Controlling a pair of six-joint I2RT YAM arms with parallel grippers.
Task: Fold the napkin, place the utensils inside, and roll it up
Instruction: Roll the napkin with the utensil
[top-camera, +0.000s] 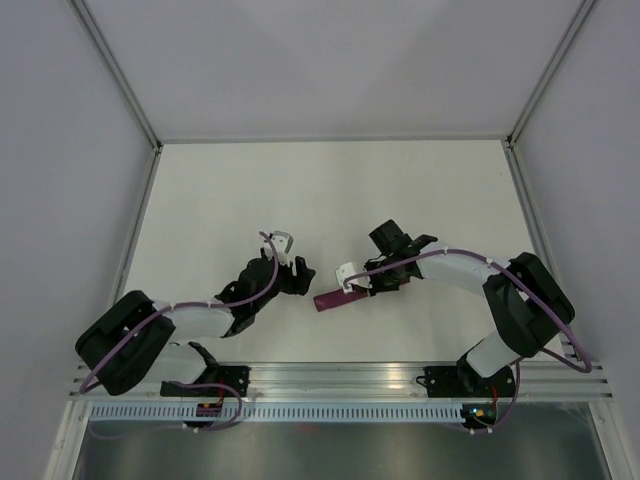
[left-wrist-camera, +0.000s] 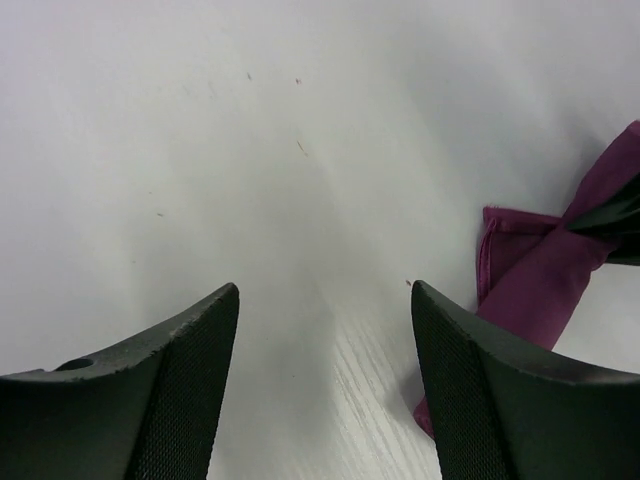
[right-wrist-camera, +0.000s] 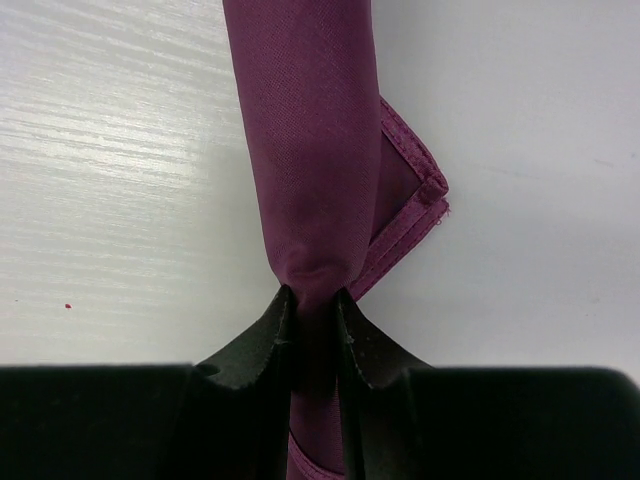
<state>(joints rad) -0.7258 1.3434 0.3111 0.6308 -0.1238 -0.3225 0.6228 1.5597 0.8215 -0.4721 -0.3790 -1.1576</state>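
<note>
The napkin (top-camera: 333, 298) lies as a tight dark magenta roll on the white table between the two arms. My right gripper (top-camera: 352, 290) is shut on the middle of the roll. In the right wrist view the roll (right-wrist-camera: 310, 150) runs straight away from the pinching right gripper (right-wrist-camera: 312, 296), and a hemmed corner (right-wrist-camera: 415, 185) sticks out to the right. My left gripper (top-camera: 301, 282) stands open just left of the roll, nothing between its fingers (left-wrist-camera: 325, 292). In the left wrist view the napkin (left-wrist-camera: 535, 285) lies beside the right fingertip. No utensils show in any view.
The white table (top-camera: 330, 190) is walled by grey panels with metal posts at the back corners. An aluminium rail (top-camera: 340, 378) carrying both arm bases runs along the near edge.
</note>
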